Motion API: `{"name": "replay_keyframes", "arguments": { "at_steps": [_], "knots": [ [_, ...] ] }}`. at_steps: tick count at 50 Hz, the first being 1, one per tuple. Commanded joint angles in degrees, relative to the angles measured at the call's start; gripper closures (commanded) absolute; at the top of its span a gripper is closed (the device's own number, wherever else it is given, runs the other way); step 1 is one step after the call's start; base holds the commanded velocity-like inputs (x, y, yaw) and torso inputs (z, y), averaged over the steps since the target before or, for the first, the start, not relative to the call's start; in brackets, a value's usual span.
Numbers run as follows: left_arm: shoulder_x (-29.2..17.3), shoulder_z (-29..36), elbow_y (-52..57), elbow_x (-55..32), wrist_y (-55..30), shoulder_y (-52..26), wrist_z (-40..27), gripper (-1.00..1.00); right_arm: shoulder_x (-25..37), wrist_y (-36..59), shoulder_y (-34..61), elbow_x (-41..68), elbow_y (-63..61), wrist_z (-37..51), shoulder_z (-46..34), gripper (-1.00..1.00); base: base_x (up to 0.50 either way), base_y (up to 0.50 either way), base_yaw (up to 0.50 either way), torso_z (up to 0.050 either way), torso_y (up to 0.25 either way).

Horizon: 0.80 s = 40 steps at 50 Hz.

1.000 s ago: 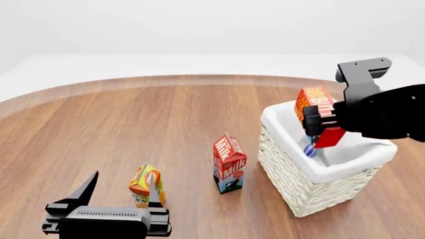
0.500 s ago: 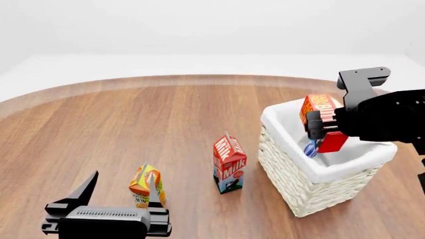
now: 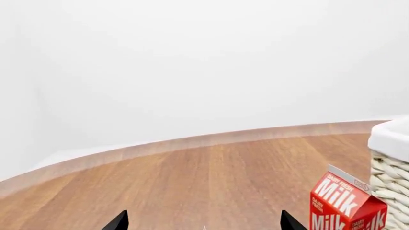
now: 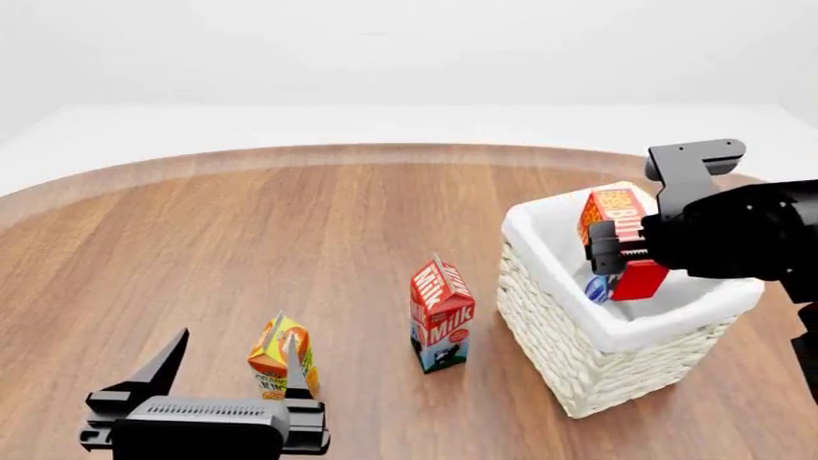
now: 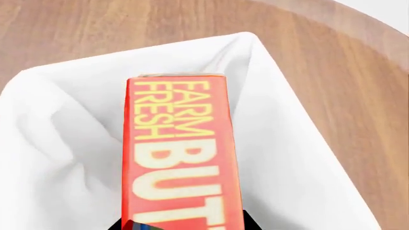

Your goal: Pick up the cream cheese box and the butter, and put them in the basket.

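The right claw (image 4: 619,257) pinched the butter (image 4: 610,213) over the mouth of the basket (image 4: 601,369), the carton tilted and partly below the liner rim. The left claw (image 4: 230,369) hung spread near the bench (image 4: 256,230), beside an orange carton (image 4: 274,356). A small white-and-blue item (image 4: 597,287), likely the cream cheese box, showed inside the basket.

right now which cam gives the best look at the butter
The right wrist view: the butter fills the frame, its yellow lettering readable, hanging over the basket's white liner. The head view shows it small, held by the right gripper above the basket and partly hidden. The left wrist view misses it entirely.
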Motion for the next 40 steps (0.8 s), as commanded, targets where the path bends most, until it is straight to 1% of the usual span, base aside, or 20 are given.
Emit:
{"name": "replay_keyframes", "arguments": {
  "at_steps": [1, 10, 11, 18, 20, 31, 34, 40],
  "knots": [
    [-0.1, 0.2, 0.2, -0.1, -0.1, -0.1, -0.2, -1.00, -0.2, -0.6, 1.3, -2.6, 0.3, -0.7, 0.5, 1.00, 0.00, 0.00, 0.00, 0.000, 0.000],
    [-0.3, 0.0, 0.2, -0.3, 0.1, 0.0, -0.2, -1.00, -0.4, -0.7, 1.7, -3.0, 0.2, -1.2, 0.0, 1.00, 0.00, 0.00, 0.00, 0.001, 0.001],
    [-0.3, 0.0, 0.2, -0.4, 0.1, 0.0, -0.2, -1.00, -0.4, -0.8, 1.8, -3.4, 0.1, -1.2, -0.3, -1.00, 0.00, 0.00, 0.00, 0.000, 0.000],
    [-0.3, 0.1, 0.1, -0.4, 0.0, -0.1, -0.4, -1.00, -0.5, -1.1, 1.9, -3.8, 0.4, -2.1, -0.9, -1.00, 0.00, 0.00, 0.00, 0.000, 0.000],
    [-0.6, 0.8, 0.7, 1.2, -2.1, -0.7, -1.7, -1.00, -0.5, -1.2, 2.0, -3.9, 0.3, -2.3, -1.1, -1.00, 0.00, 0.00, 0.00, 0.000, 0.000],
    [-0.5, 0.7, 0.3, 0.7, -1.1, -0.5, -1.4, -1.00, 0.5, -0.7, 2.3, -2.9, -2.0, -1.4, 0.0, -1.00, 0.00, 0.00, 0.00, 0.000, 0.000],
    [-0.5, 0.7, 0.4, 0.6, -1.2, -0.5, -1.4, -1.00, 1.2, -0.4, 2.0, -1.9, -4.0, -0.3, 1.1, -1.00, 0.00, 0.00, 0.00, 0.000, 0.000],
    [-0.6, 0.8, 0.3, 0.7, -1.0, -0.5, -1.5, -1.00, 4.2, 1.8, -0.8, 3.2, -12.6, 6.1, 5.8, -1.00, 0.00, 0.00, 0.00, 0.000, 0.000]
  ]
}}
